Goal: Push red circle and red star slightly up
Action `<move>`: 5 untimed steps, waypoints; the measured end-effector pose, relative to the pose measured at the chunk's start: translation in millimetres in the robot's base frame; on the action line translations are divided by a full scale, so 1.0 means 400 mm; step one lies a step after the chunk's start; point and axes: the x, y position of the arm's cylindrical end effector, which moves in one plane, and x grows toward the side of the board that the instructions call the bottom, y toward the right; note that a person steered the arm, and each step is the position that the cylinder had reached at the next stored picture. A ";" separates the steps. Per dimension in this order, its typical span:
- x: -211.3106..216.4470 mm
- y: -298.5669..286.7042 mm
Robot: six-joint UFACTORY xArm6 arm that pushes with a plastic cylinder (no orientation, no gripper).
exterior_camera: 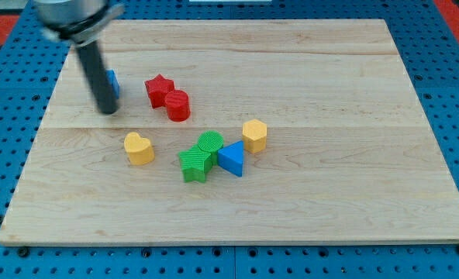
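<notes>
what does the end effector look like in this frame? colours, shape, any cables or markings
A straight, dark grey-to-black cylindrical rod, blurred, hanging from a wider silver-grey round collar at the view's top left. My tip is a plain blunt end, same dark colour. No cables, labels or markings show. It partly hides a blue block behind it.

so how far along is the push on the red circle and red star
Nothing looks done yet: the red star and red circle sit touching each other, left of the board's centre. In hand: my tip is at the view's left of them, apart from both, in front of a partly hidden blue block. Left: get the tip below the pair and push both slightly toward the view's top.
</notes>
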 end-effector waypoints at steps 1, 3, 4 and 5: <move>0.097 0.225; -0.036 0.333; -0.127 0.265; -0.085 0.214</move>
